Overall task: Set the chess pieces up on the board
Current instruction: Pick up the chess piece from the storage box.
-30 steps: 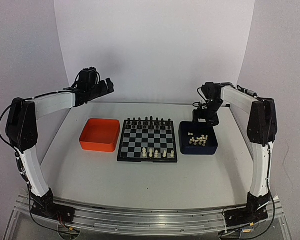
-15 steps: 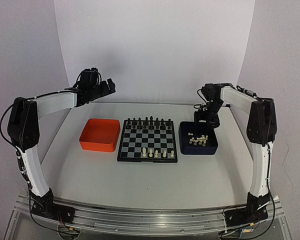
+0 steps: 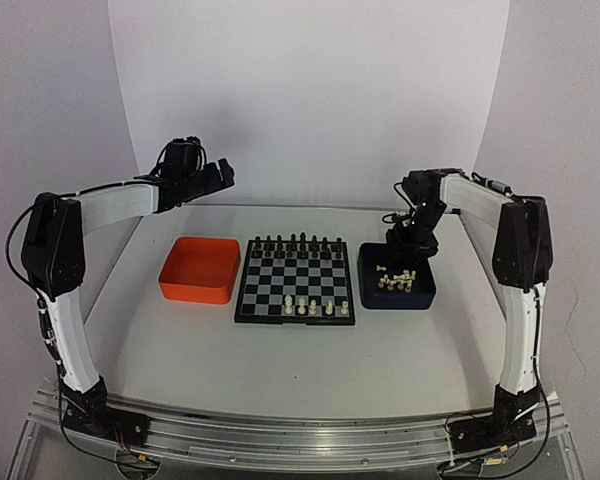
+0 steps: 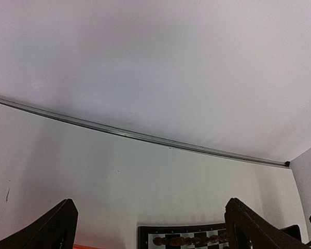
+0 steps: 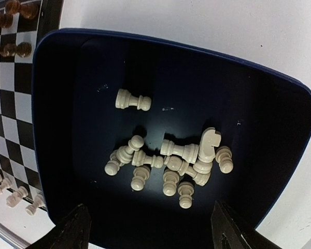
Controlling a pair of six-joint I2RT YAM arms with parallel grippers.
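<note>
- The right gripper (image 5: 150, 236) is hovering over the dark blue tray (image 3: 420, 297), which is sitting just beside the right edge of the chessboard (image 3: 280, 275). Its fingers are standing apart with nothing between them and pointing down at the tray floor, seemingly lining up a pick.
- The cream-white chess pieces (image 5: 181, 161) not yet set out are lying in a tangled heap from the tray's middle toward its near edge. Most are lying on their sides, a knight (image 5: 210, 141) among them. Lifting one cleanly out of that heap is looking awkward.
- One lone piece (image 5: 132, 99) is lying apart from the heap, toward the tray's far-left corner, with bare floor all round it. That is making it the easier target.
- The chessboard is sitting in the middle of the tabletop (image 3: 280, 370), with the orange tray (image 3: 198, 270) by its left edge and the blue one by its right, probably so each arm is reaching both a tray and the board.
- The black pieces (image 3: 295, 243) are standing in line along the board's far edge, while a few placed white pieces (image 3: 310, 306) are standing along its near edge. White's side is looking only partly done.
- The left gripper (image 3: 220, 172) is hanging high over the tabletop's far-left corner, fingers spread wide and holding nothing. Its camera is catching mostly wall, so it is apparently waiting out of the way.
</note>
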